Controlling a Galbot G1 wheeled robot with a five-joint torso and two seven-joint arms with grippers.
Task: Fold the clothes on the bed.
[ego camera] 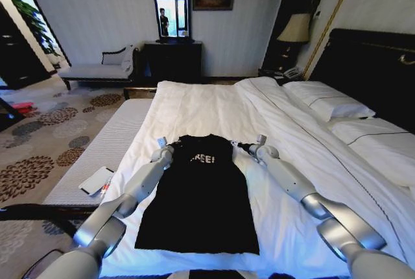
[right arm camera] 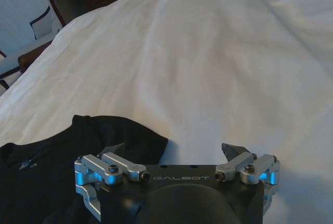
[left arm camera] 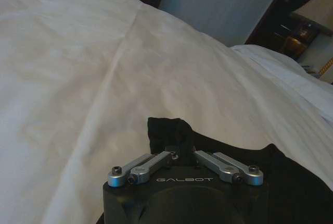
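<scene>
The clothes [ego camera: 198, 194], a black T-shirt with white chest lettering, lie flat on the white duvet of the bed [ego camera: 194, 107], collar toward the far end. My left gripper [ego camera: 163, 144] is at the shirt's left shoulder. In the left wrist view that gripper [left arm camera: 179, 153] is shut on a bunched-up edge of the black fabric [left arm camera: 166, 130]. My right gripper [ego camera: 249, 145] rests at the right shoulder. In the right wrist view it [right arm camera: 174, 151] stands open, one finger over the shirt's corner [right arm camera: 119, 135] and the other over bare duvet.
Pillows [ego camera: 327, 100] lie at the right against the dark headboard [ego camera: 369, 65]. A grey padded bench [ego camera: 97, 156] runs along the bed's left side with a white flat object [ego camera: 97, 180] on it. A chaise [ego camera: 97, 70], a dark dresser [ego camera: 174, 58] and a lamp [ego camera: 295, 29] stand beyond.
</scene>
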